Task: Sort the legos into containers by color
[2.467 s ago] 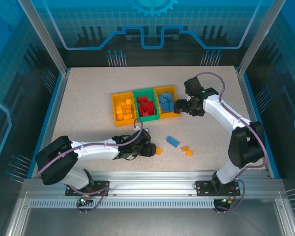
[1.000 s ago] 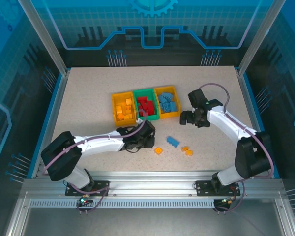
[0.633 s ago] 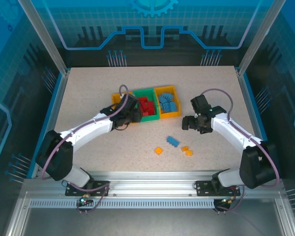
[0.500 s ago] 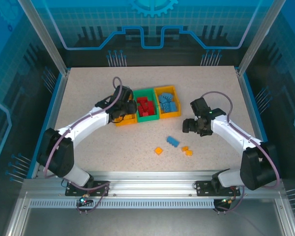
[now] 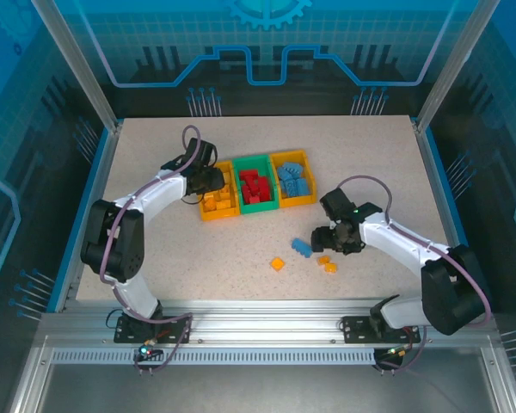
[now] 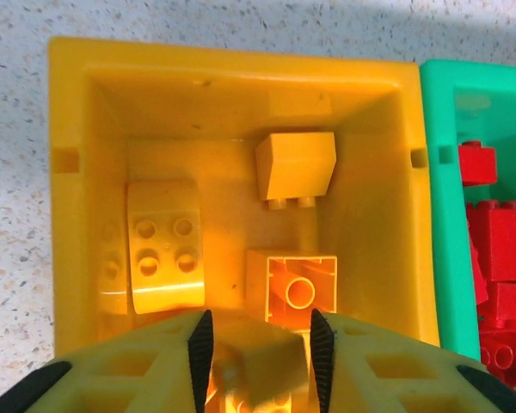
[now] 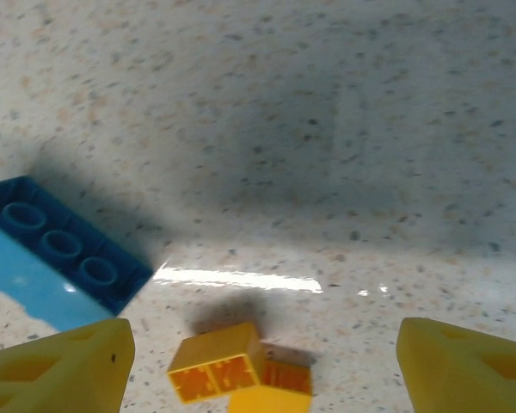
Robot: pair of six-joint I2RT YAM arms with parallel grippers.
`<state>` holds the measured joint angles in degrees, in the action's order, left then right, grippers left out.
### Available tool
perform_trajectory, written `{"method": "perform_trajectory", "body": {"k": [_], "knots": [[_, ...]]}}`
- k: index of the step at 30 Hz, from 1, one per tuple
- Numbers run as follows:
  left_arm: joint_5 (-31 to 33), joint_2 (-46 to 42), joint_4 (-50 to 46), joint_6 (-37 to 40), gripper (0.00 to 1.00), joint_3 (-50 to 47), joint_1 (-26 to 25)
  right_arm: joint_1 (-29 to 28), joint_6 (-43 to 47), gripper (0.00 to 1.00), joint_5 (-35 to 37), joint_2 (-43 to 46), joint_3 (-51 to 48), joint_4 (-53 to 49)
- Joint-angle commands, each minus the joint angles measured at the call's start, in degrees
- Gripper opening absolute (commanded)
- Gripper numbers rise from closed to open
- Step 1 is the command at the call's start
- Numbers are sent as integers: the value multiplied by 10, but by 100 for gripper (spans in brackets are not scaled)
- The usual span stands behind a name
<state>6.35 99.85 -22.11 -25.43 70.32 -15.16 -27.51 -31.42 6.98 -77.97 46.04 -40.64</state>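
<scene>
**Left gripper** [image 6: 258, 348]: opening to release an orange-yellow brick [image 6: 256, 361] above the left yellow bin [image 6: 69, 172]. This bin holds several orange-yellow bricks [image 6: 159, 245].

- Hazard: the green bin [image 6: 443, 215], loaded with red bricks [image 6: 503, 249], stands directly against the yellow bin on one side. Sideways drift before release would place the brick with the wrong colour.

**Right gripper** [image 7: 258, 370]: released, jaws spread wide, low over two orange-yellow pieces [image 7: 215, 366] that lie against each other on the surface. Whether they are joined cannot be told. A blue brick [image 7: 52, 258] lies just beside the finger at the left of the wrist view.

- Hazard: closing here may catch both pieces unevenly, so that one slips out and skids away.
- Hazard: a descending finger may land on the blue brick and flick it, or draw it into the grasp and mix the colours.

**Outstanding items**: one more orange brick [image 5: 278, 263] lies apart from these, nearer the left arm. The right yellow bin [image 5: 294, 201] holds the blue bricks.
</scene>
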Motion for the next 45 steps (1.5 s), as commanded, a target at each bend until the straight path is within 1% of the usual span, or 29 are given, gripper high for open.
{"method": "perform_trajectory", "body": {"k": [1,3,5,7,8,11,12,14,18,25,27,28,32,35,38,40,42,45], "knots": [[-15,1,-5,-6,46,12,2,-24,9,80,7,15,-6,17],[-15,-3,-5,-12,54,9,2,-30,19,78,18,18,-6,17],[-16,-9,-3,-15,63,6,2,-34,37,77,13,22,-9,24],[-19,-20,1,-18,66,-1,1,-39,57,75,5,26,-12,31],[-23,-28,5,-19,69,-6,1,-44,69,73,-3,28,-13,35],[-32,-53,15,-23,78,-20,0,-61,108,72,-38,27,-12,50],[-33,-61,17,-24,83,-24,-1,-68,119,72,-43,22,-10,50],[-36,-79,20,-23,98,-36,-6,-84,144,72,-47,6,0,42],[-39,-103,19,-17,99,-56,-23,-96,156,74,-45,-32,22,30],[-39,-157,36,-35,99,-113,-47,-108,171,71,-28,-125,86,10],[-41,-172,38,-43,99,-130,-49,-113,177,67,-23,-145,100,8],[-41,-180,38,-46,99,-138,-49,-115,178,63,-23,-154,105,9],[-36,-211,34,-55,99,-169,-53,-118,177,43,-16,-177,119,0],[-34,-241,33,-62,99,-194,-54,-119,176,30,-3,-170,118,-3],[-31,-266,29,-66,99,-213,-60,-117,176,24,4,-148,126,-3],[-23,-277,25,-66,99,-222,-69,-112,175,23,1,-134,140,-4],[-15,-287,24,-66,99,-230,-85,-98,175,22,-9,-123,159,0],[4,-290,22,-66,99,-239,-124,-59,176,21,-44,-121,207,10]]}}
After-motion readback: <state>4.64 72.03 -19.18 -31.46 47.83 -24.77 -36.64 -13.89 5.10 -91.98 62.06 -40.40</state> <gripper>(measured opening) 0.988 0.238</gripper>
